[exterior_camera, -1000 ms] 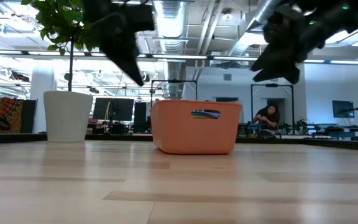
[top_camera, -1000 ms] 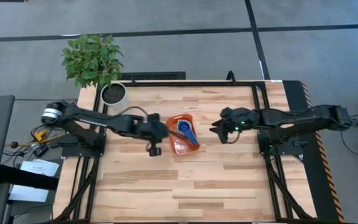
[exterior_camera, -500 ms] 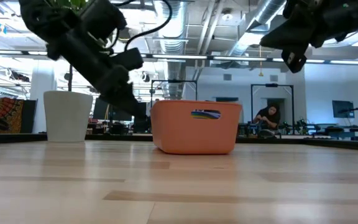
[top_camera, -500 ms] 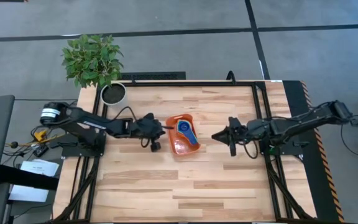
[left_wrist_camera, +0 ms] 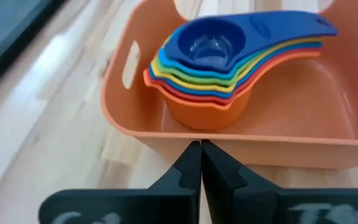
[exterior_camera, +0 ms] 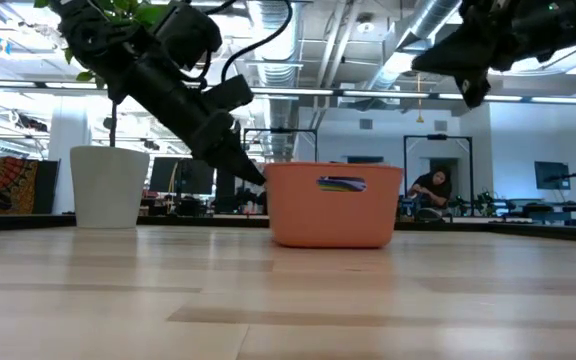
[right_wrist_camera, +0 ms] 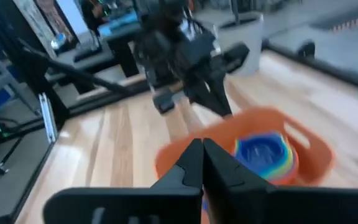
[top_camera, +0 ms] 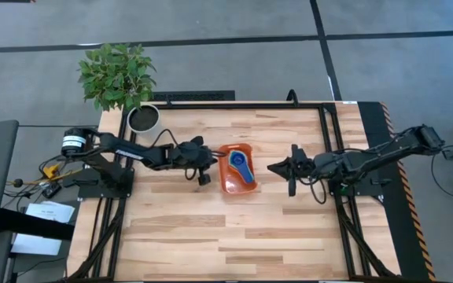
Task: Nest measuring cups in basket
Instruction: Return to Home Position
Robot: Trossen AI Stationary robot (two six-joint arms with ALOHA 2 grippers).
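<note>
The orange basket [top_camera: 225, 182] stands on the table's middle, with the measuring cups [left_wrist_camera: 210, 46] nested inside it in one stack, a dark blue one on top and the handles lying together. My left gripper [left_wrist_camera: 201, 149] is shut, its tips against the basket's left wall. My right gripper [top_camera: 272, 167] hangs shut in the air to the right of the basket, apart from it. In the right wrist view its fingers [right_wrist_camera: 191, 163] point at the basket [right_wrist_camera: 272, 124]. My left gripper pushes with its shut fingertips [left_wrist_camera: 190, 163] on the outside of the basket's long left wall [left_wrist_camera: 229, 142], nearer its far end. It comes from the table's left, slanting down [exterior_camera: 253, 172]. The basket stands flat on the table.
A white plant pot [top_camera: 143, 118] with a green plant stands at the table's far left corner. Black frame rails [top_camera: 329, 134] run along both sides of the table. Bare wood lies in front of the basket.
My left gripper has come down from above the basket's left part to its left wall and shoved it. The basket has slid a little toward the table's right edge and turned straighter. My right gripper has shut and risen a little.
</note>
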